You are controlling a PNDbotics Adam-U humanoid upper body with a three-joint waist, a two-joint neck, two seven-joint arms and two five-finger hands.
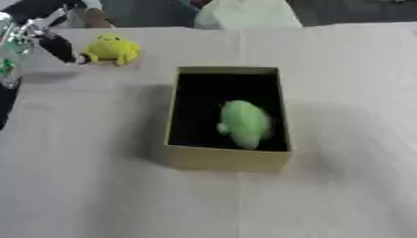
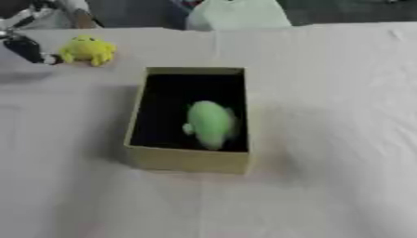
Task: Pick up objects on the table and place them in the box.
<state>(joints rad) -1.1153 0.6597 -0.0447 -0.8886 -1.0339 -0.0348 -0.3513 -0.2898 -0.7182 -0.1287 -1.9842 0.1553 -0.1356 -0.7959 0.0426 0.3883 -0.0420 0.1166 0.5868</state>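
A pale cloth-covered table (image 1: 97,186) is filling the frame. You are partway through: a green soft toy (image 1: 244,123) is lying in the box (image 1: 228,158) at centre, while the yellow toy (image 1: 112,48) is waiting upper left. Your left hand (image 1: 57,46) is just beside it; I cannot tell its grasp.

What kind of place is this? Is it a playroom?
Probably a robot practice table, not a playroom: a cloth-covered table, one box holding a green toy, and the robot's left hand beside a yellow toy.
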